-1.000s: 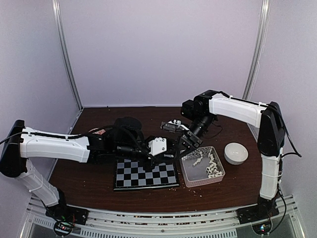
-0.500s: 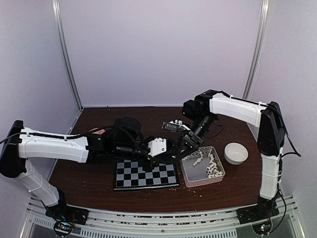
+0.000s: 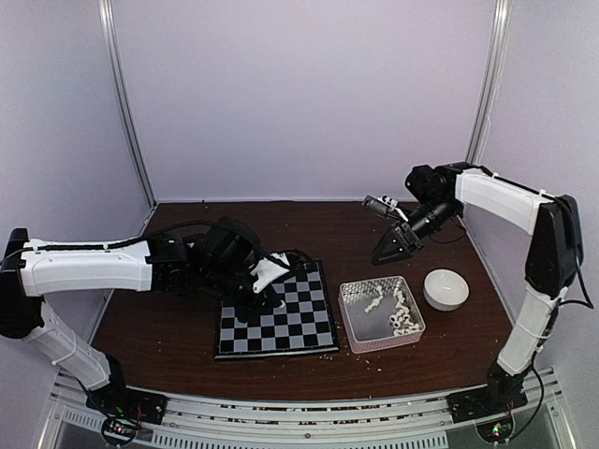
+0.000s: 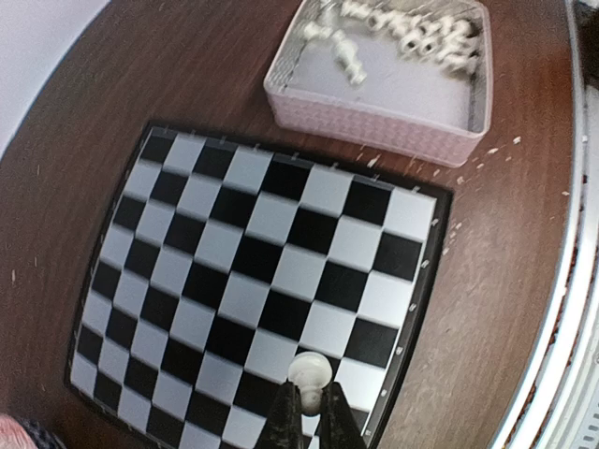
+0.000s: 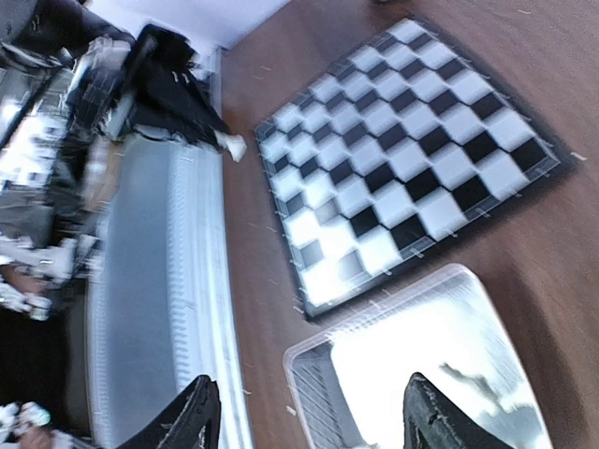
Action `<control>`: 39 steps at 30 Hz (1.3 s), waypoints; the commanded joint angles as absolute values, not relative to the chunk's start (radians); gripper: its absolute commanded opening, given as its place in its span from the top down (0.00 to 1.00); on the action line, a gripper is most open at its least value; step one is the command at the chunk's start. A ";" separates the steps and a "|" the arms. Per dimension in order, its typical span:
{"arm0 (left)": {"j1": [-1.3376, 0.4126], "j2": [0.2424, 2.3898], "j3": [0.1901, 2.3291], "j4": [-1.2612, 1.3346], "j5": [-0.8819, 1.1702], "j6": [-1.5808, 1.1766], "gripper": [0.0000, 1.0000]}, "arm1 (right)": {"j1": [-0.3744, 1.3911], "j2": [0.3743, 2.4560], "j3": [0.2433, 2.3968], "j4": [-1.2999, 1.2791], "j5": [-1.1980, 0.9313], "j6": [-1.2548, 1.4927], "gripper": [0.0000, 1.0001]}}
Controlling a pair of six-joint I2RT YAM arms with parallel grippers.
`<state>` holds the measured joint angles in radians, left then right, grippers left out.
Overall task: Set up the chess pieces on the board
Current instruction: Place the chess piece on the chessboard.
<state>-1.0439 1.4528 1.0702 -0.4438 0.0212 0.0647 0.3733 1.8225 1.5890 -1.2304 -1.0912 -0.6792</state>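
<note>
Pinching a small white plastic chess pawn between closed fingers, the left gripper hangs over the flat black-and-pale checked board; the right gripper gapes wide and empty near the clear rectangular plastic tray of white chess pieces.

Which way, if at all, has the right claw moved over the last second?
Yes. The right gripper has drawn away from the far-left corner of the clear tray, toward the back right. It now hangs open behind the tray.
</note>
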 commanded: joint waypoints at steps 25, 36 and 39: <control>-0.871 1.472 0.915 -0.718 0.016 -0.210 1.00 | 0.359 1.615 1.341 -0.790 -0.720 -0.480 0.34; -0.870 1.493 0.895 -0.688 -0.013 -0.206 1.00 | 0.358 1.619 1.338 -0.790 -0.731 -0.479 0.34; -0.868 1.497 0.895 -0.665 -0.013 -0.204 1.00 | 0.359 1.619 1.336 -0.793 -0.739 -0.479 0.34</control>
